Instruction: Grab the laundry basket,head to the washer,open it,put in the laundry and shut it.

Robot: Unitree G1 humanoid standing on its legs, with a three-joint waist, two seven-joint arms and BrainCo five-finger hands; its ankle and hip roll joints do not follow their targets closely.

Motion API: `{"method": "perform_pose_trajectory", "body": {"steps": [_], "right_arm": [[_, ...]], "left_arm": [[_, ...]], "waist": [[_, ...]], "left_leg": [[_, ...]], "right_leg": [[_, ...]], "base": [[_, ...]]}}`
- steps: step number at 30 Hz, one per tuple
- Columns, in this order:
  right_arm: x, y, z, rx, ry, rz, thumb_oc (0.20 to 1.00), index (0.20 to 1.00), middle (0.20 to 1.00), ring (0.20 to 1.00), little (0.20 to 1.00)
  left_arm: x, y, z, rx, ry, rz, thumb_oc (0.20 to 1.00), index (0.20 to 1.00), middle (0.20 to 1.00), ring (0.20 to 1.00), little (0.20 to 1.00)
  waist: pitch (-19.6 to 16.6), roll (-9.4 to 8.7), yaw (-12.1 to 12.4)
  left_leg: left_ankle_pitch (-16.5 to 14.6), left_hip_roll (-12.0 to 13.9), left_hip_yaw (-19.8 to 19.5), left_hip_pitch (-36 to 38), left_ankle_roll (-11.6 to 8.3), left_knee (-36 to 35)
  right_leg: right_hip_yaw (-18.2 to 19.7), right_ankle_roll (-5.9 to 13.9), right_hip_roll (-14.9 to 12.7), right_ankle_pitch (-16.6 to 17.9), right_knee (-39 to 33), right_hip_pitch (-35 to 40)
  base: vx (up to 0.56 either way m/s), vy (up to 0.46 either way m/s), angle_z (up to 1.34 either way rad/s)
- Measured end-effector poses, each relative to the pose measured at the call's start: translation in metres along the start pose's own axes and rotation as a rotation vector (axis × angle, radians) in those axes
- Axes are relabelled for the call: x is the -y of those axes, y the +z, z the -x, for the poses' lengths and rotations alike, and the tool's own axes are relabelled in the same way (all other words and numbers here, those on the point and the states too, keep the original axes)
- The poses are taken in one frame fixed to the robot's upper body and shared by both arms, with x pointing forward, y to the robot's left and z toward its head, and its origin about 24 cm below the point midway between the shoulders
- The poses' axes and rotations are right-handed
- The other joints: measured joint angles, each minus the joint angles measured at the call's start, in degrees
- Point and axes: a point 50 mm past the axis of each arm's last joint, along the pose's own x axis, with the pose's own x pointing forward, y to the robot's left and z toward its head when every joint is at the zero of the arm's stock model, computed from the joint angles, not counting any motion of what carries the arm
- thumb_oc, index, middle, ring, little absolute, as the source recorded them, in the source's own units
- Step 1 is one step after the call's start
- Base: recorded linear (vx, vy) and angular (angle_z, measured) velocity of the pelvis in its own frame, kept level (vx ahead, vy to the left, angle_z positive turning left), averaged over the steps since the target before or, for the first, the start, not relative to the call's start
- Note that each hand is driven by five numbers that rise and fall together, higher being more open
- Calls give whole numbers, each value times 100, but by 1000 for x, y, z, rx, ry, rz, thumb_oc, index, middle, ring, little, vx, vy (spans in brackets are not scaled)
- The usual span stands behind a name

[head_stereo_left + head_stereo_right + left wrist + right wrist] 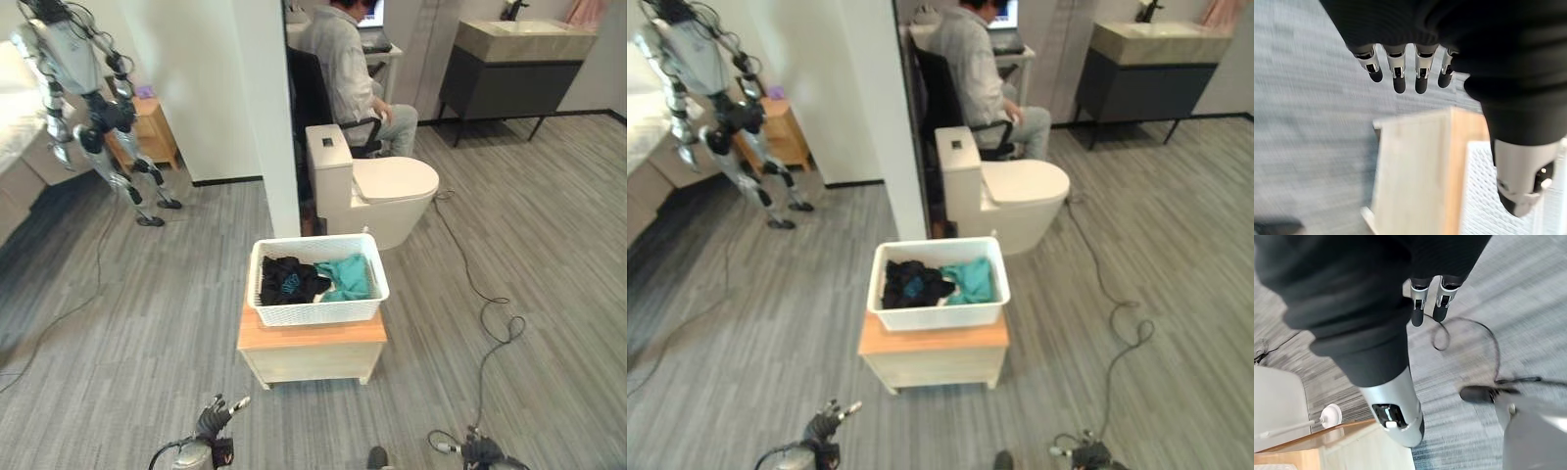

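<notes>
Fingers (1396, 73) slack before basket (318, 311), toilet (392, 191) behind

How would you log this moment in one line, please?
phase: approach | laundry basket: on wooden stand | left hand: open | right hand: open

seated person (351, 69) head cut off, right robot hand (480, 452) cut by edge

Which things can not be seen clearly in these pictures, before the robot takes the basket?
- Right hand: cut off by the bottom edge of the left eye view; its grip cannot be told there.
- Clothes: piled in the laundry basket; the basket walls hide what lies underneath.
- Wooden stand: its far side is hidden under the basket.
- Seated person: partly hidden by the chair and toilet, head cut by the top edge.
</notes>
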Motion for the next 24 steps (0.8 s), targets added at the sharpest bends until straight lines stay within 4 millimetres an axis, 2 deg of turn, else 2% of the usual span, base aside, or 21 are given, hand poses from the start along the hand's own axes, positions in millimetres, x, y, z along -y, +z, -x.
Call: {"method": "perform_pose_trajectory", "body": {"steps": [1, 2, 3, 4, 5, 6, 7, 10, 11, 13, 15, 18, 19, 21, 23, 24], "right_arm": [[0, 3, -1, 9, -4, -8, 1000, 1000, 1000, 1000, 1000], [7, 10, -1, 37, -30, -14, 1000, 1000, 1000, 1000, 1000], [12, 9, 0, 37, -50, -20, 1000, 1000, 1000, 1000, 1000], [17, 8, 2, 38, -78, -38, 1000, 1000, 1000, 1000, 1000], [28, 9, 5, 63, -115, -53, 1000, 1000, 1000, 1000, 1000], [38, 11, 7, 80, -142, -53, 1000, 1000, 1000, 1000, 1000], [46, 26, 9, 131, -167, -46, 1000, 1000, 1000, 1000, 1000], [55, 47, 14, 237, -186, -55, 1000, 1000, 1000, 1000, 1000], [54, 63, 20, 306, -169, -64, 1000, 1000, 1000, 1000, 1000], [58, 80, 30, 404, -167, -83, 1000, 1000, 1000, 1000, 1000], [58, 95, 36, 473, -157, -83, 1000, 1000, 1000, 1000, 1000], [64, 123, 41, 547, -157, -46, 1000, 1000, 1000, 1000, 1000], [74, 144, 46, 588, -170, -12, 1000, 1000, 1000, 1000, 1000], [92, 172, 49, 601, -217, 45, 1000, 1000, 1000, 1000, 1000], [95, 200, 55, 656, -232, 37, 1000, 1000, 1000, 1000, 1000], [95, 223, 57, 651, -251, 131, 1000, 1000, 1000, 1000, 1000]], "left_arm": [[-2, 5, -1, 14, 11, 20, 1000, 1000, 1000, 1000, 1000], [0, 17, -4, 56, 6, 64, 1000, 1000, 1000, 1000, 1000], [1, 23, -3, 85, 2, 90, 1000, 1000, 1000, 1000, 1000], [2, 34, -2, 138, -7, 119, 1000, 1000, 1000, 1000, 1000], [4, 56, 3, 249, -26, 156, 1000, 1000, 1000, 1000, 1000], [6, 71, 5, 319, -34, 172, 1000, 1000, 1000, 1000, 1000], [6, 85, 9, 377, -37, 209, 1000, 1000, 1000, 1000, 1000], [-2, 99, 17, 455, -20, 244, 1000, 1000, 1000, 1000, 1000], [-17, 108, 27, 518, 21, 282, 1000, 1000, 1000, 1000, 1000], [-37, 130, 44, 644, 48, 273, 1000, 1000, 1000, 1000, 1000], [-54, 153, 56, 729, 68, 213, 1000, 1000, 1000, 1000, 1000], [-65, 183, 66, 813, 71, 90, 1000, 1000, 1000, 1000, 1000], [-61, 196, 66, 824, 52, 3, 1000, 1000, 1000, 1000, 1000], [-45, 214, 55, 798, 8, -126, 1000, 1000, 1000, 1000, 1000], [-35, 224, 53, 812, -22, -153, 1000, 1000, 1000, 1000, 1000], [-14, 236, 42, 784, -63, -226, 1000, 1000, 1000, 1000, 1000]], "waist": [[85, -147, 3], [199, -329, -17], [242, -377, -26], [285, -425, -17], [292, -407, -42], [318, -344, 11], [353, -156, 57], [212, 230, 5], [163, 311, -25], [113, 234, -46], [2, 123, -22], [-113, 29, 17], [-107, 39, 31], [-82, 77, 53], [-72, 81, 63], [-48, 91, 37]], "left_leg": [[-7, -42, -202, -286, -1, 440], [-24, -103, -186, -729, 32, 484], [-86, -69, -34, -876, 114, 332], [-95, 23, 267, -975, 140, -167], [-18, 105, 552, -1071, 153, -1125], [165, 132, 575, -1130, 187, -1647], [408, 142, 609, -1164, 260, -1980], [571, 161, 713, -1155, 491, -2064], [736, 7, 755, -892, 480, -2238], [803, -237, 893, -541, 521, -2513], [801, -376, 1030, -357, 593, -2718], [865, -536, 1146, -204, 694, -2934], [850, -597, 1174, -203, 724, -2945], [845, -640, 1160, -222, 737, -2942], [842, -637, 1168, -226, 741, -2950], [848, -615, 1154, -339, 733, -2912]], "right_leg": [[-15, -113, 16, -16, -64, 83], [-152, -282, -17, -105, -111, 176], [-256, -292, -25, -102, -249, 301], [-351, -281, -24, -132, -369, 391], [-529, -193, 8, -240, -369, 381], [-555, -176, 39, -255, -363, 407], [-558, -79, 105, -283, -364, 483], [-505, 21, 242, -334, -362, 559], [-333, 129, 110, -371, -359, 703], [-202, 290, -131, -422, -361, 879], [-107, 362, -283, -467, -353, 906], [1, 461, -421, -444, -312, 870], [31, 463, -481, -443, -312, 852], [32, 467, -501, -443, -311, 852], [44, 473, -501, -445, -312, 832], [45, 482, -467, -450, -310, 716]], "base": [[40, -143, 8], [78, -42, 33], [86, -3, 53], [54, 43, 63], [31, 27, 49], [53, 52, 24], [87, 74, -6], [173, 129, -16], [199, 127, -35], [171, 123, -30], [112, 113, -21], [64, 88, -16], [47, 69, -2], [12, 50, 5], [-78, 50, -1], [-189, 29, 1]]}}
